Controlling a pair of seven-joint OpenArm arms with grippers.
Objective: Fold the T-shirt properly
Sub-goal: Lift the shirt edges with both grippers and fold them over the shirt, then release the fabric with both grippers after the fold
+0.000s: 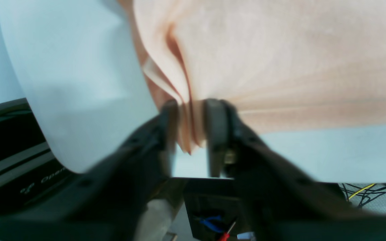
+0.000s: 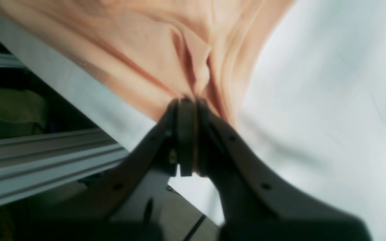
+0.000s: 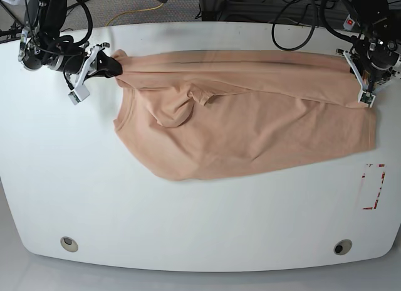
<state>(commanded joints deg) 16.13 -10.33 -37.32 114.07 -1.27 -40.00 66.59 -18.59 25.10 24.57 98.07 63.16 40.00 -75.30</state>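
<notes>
T-shirt (image 3: 250, 125) lies stretched lengthwise across the white surface (image 3: 188, 222), one long edge already doubled over on itself, so by my reading a first lengthwise fold is roughly in and the crosswise folds are all left to do. Left hand (image 1: 191, 129) pinches a bunched corner of cloth at the shirt's hem end, its jaws pressed onto a thick wad, and right hand (image 2: 189, 110) is clamped tight on a gathered pleat at the shirt's opposite end. Cloth between them looks taut on top but slack and skewed along the shirt's lower edge, so squaring up is needed too.
</notes>
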